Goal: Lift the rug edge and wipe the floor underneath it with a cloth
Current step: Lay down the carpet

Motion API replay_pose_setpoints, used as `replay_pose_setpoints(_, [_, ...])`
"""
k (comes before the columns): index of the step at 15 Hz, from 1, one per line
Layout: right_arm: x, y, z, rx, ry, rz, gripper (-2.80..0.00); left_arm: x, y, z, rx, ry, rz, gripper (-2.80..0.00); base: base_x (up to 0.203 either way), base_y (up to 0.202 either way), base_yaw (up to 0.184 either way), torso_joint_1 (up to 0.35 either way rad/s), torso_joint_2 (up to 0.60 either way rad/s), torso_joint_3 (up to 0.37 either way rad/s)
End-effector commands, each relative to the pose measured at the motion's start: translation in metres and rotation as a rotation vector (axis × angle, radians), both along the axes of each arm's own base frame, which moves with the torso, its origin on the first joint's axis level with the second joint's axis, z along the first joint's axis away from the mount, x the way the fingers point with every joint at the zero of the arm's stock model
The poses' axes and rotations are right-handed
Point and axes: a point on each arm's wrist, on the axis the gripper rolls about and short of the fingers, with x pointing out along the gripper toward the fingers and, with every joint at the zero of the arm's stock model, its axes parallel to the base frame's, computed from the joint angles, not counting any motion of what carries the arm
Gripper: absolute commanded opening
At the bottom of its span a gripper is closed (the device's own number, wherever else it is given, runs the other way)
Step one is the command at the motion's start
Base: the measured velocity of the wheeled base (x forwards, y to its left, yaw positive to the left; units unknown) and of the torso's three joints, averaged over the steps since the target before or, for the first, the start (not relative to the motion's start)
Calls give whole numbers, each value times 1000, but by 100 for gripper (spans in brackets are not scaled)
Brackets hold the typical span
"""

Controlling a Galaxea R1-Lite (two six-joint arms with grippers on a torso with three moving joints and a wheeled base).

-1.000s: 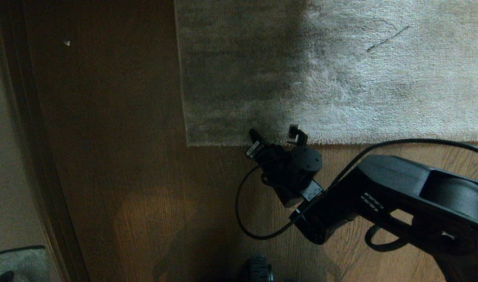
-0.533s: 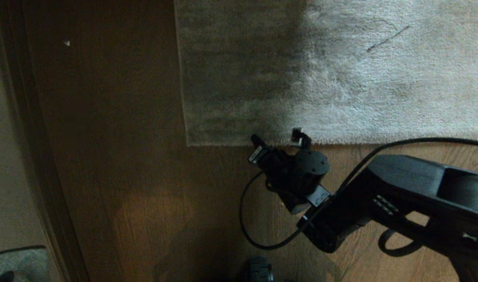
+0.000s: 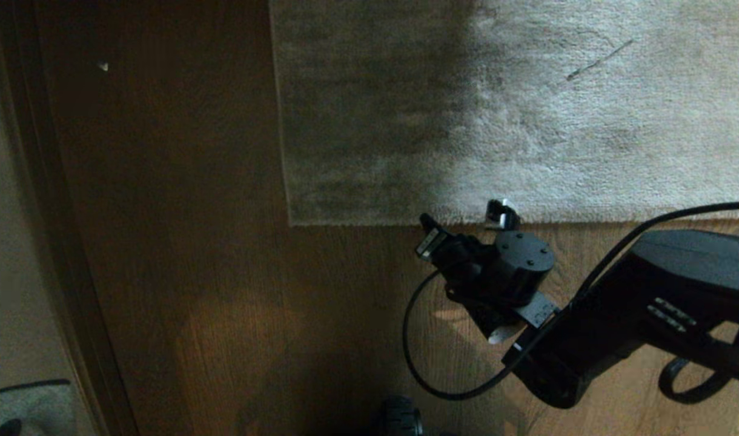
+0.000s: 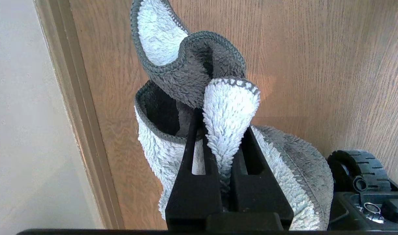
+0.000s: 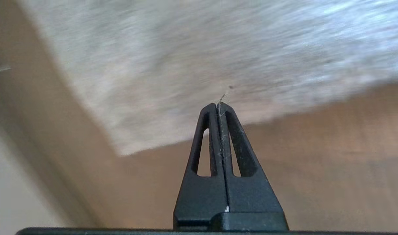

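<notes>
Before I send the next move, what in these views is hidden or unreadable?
- Head view: the left end effector is out of frame.
- Right wrist view: the rug is motion-blurred.
- Left wrist view: the cloth covers the floor ahead.

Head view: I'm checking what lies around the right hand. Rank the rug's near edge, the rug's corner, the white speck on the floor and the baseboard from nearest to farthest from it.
1. Rug's near edge, right by the right hand.
2. Rug's corner, to its left.
3. White speck, far upper left on the floor.
4. Baseboard, along the left side; too close to call against the speck.
</notes>
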Motion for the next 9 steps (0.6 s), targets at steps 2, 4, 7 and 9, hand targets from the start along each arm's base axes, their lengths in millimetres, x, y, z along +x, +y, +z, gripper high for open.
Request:
replay_pose_setpoints(2, [11,-20,3,28,-28,-63,-280,0,0,0,0,-1,0,-280,0,0,0,0,0,0])
replay_pose_setpoints(4, [22,-29,7,39,-46,-98,-280,0,0,0,0,-1,0,-280,0,0,0,0,0,0])
replay_pose_setpoints(7, [30,-36,10,49,-61,-125,-280,0,0,0,0,-1,0,-280,0,0,0,0,0,0])
replay_pose_setpoints(9, [36,-40,7,46,-61,-141,-280,0,0,0,0,-1,0,-280,0,0,0,0,0,0])
